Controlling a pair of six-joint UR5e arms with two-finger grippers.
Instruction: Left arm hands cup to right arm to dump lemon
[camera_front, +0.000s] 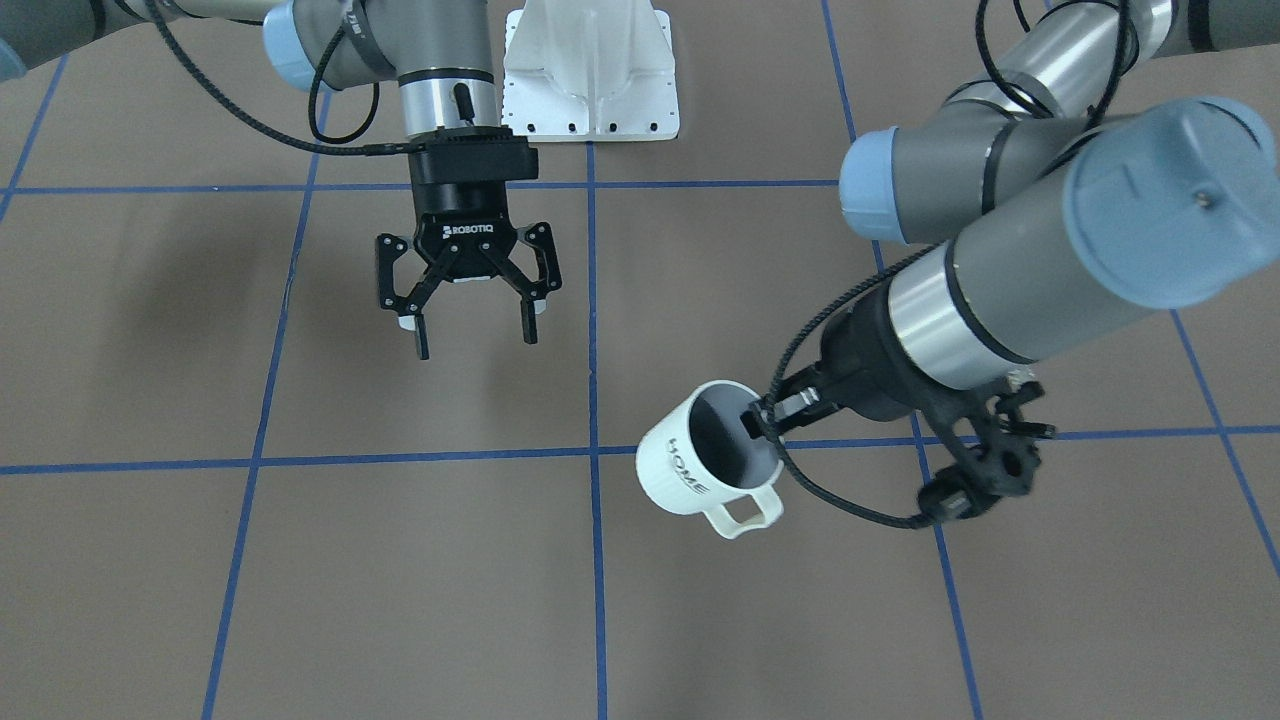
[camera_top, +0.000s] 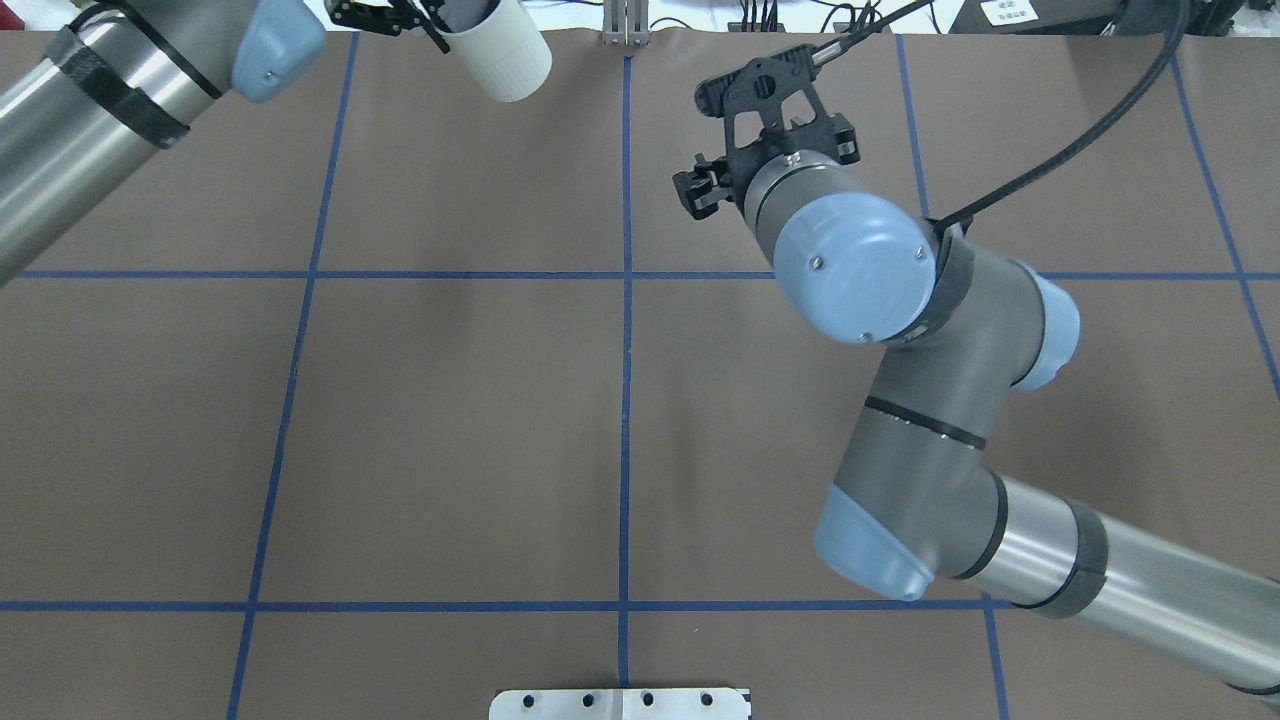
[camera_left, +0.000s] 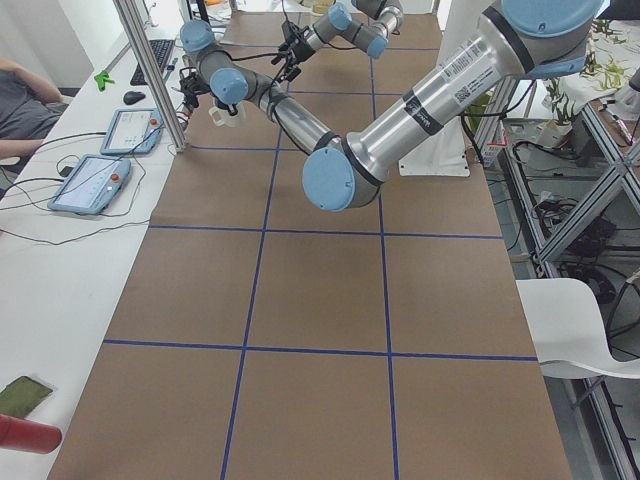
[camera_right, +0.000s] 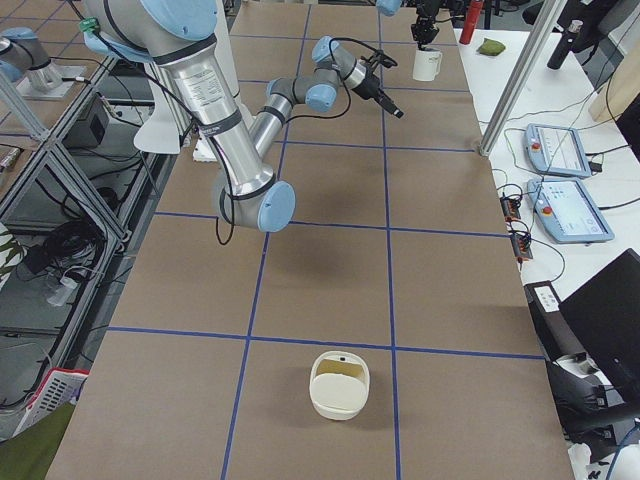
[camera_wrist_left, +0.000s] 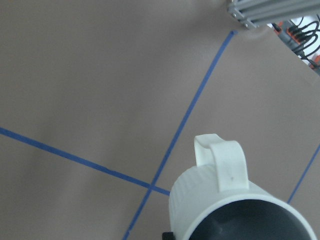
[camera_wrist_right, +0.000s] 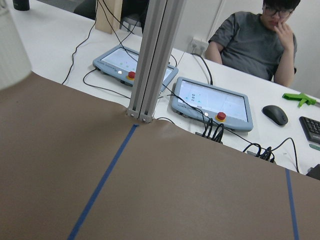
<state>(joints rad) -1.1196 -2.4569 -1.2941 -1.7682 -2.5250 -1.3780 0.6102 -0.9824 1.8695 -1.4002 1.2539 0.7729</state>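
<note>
The cream-white cup (camera_front: 700, 462) with black "HOME" lettering hangs tilted above the table, gripped at the rim by my left gripper (camera_front: 762, 418), one finger inside the grey interior. The cup also shows in the overhead view (camera_top: 497, 50), the left wrist view (camera_wrist_left: 225, 200) with its handle up, and the exterior right view (camera_right: 427, 64). The lemon is not visible; the part of the cup's inside that shows is bare. My right gripper (camera_front: 475, 340) is open and empty, slanting toward the table's far edge, well apart from the cup across the blue centre line.
A white mount plate (camera_front: 590, 70) sits at the robot's side of the table. A cream round container (camera_right: 340, 385) stands at the table's end on my right. An aluminium post (camera_wrist_right: 150, 60), tablets and a seated operator (camera_wrist_right: 255, 40) are beyond the far edge.
</note>
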